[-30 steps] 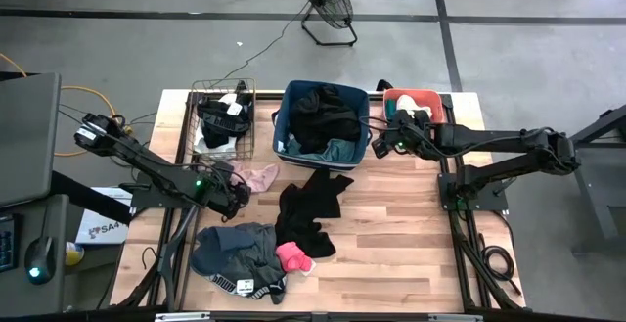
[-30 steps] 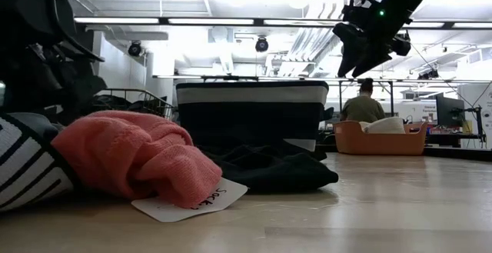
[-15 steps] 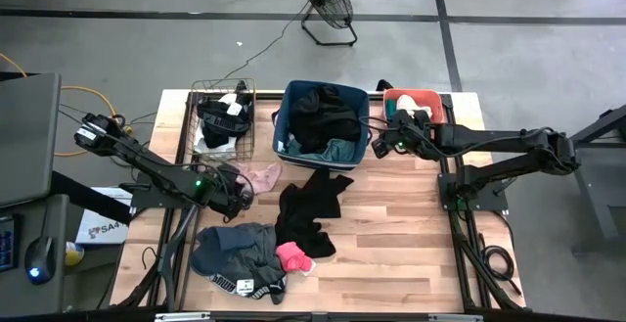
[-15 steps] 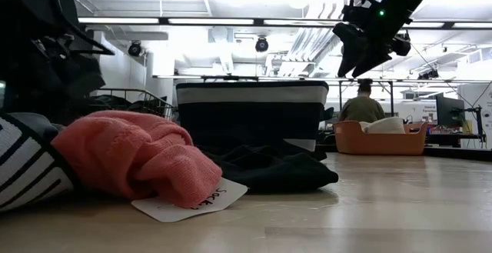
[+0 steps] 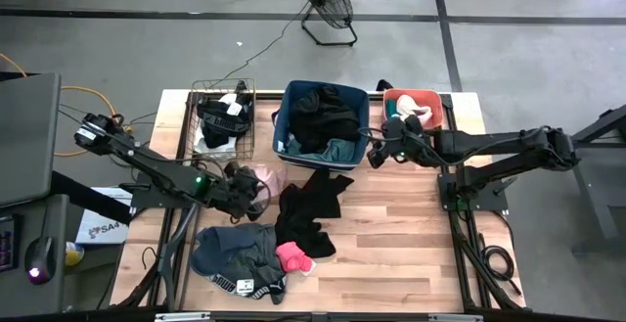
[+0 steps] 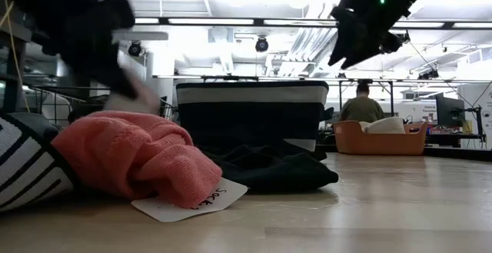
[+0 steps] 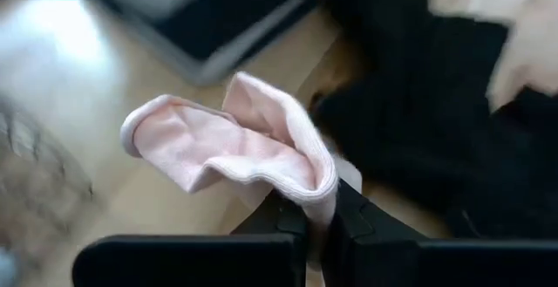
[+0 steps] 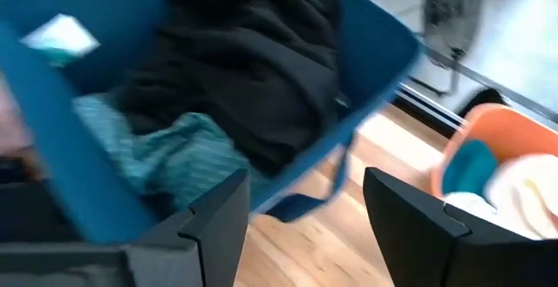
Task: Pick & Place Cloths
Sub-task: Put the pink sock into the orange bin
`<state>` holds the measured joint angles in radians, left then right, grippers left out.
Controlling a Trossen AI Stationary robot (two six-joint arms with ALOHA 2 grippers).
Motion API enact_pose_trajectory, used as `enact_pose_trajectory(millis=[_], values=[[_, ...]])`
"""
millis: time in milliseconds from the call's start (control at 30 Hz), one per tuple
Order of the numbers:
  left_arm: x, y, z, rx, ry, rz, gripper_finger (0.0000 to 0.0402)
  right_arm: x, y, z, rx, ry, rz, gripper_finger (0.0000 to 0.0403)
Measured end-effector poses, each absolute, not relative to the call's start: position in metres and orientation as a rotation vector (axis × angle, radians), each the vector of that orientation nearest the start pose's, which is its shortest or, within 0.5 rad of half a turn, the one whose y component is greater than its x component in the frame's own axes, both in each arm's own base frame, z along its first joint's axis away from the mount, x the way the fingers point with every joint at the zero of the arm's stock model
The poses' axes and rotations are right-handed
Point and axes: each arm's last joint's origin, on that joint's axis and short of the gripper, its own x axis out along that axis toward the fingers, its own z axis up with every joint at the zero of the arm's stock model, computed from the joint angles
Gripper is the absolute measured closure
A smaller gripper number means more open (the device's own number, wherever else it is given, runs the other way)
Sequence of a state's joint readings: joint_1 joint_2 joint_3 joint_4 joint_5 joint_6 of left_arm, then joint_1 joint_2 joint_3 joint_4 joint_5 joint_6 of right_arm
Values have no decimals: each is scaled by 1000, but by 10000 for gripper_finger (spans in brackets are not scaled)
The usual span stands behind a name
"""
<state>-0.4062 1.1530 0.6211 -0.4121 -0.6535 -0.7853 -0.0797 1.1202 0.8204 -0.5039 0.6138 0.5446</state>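
Since a second ago, your left hand [image 5: 256,187] has slid toward the pale pink cloth [image 5: 266,175] and pinched shut on it, while your right hand [image 5: 377,156] has drifted from beside the coral tub [image 5: 415,101] toward the blue bin's [image 5: 324,123] near corner.

From above, the pink cloth hangs from the left hand, between the wire basket [image 5: 223,116] and the black garment [image 5: 313,200].

At table level, the bright pink cloth [image 6: 138,157] sits close, and the right hand [image 6: 355,34] hangs high to the right of the bin [image 6: 250,114].

Your left wrist camera shows the pink cloth [image 7: 235,143] nipped by one folded edge between the pressed-together fingers [image 7: 349,222]. It looks light and limp, so expect it to droop and swing; the hem grip looks shallow.

Your right wrist camera shows spread fingers [image 8: 405,213] holding nothing beside the bin's [image 8: 375,34] black and teal cloths [image 8: 166,160].
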Motion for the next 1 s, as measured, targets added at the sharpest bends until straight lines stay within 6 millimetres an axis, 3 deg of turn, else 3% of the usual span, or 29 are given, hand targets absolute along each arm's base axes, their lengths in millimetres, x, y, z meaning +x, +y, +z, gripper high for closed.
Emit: enact_pose_trajectory(millis=[267,633,800,1000], values=[[219,-72,263,50,547,447,400,235,-14,276,174,456,-616,186],[226,-70,341,326,391,586,401,249,4,301,225,197,-415,186],[228,-67,359,374,365,595,401,265,7,301,269,118,-321,186],[235,-50,364,397,362,601,401,292,10,291,236,21,-261,186]])
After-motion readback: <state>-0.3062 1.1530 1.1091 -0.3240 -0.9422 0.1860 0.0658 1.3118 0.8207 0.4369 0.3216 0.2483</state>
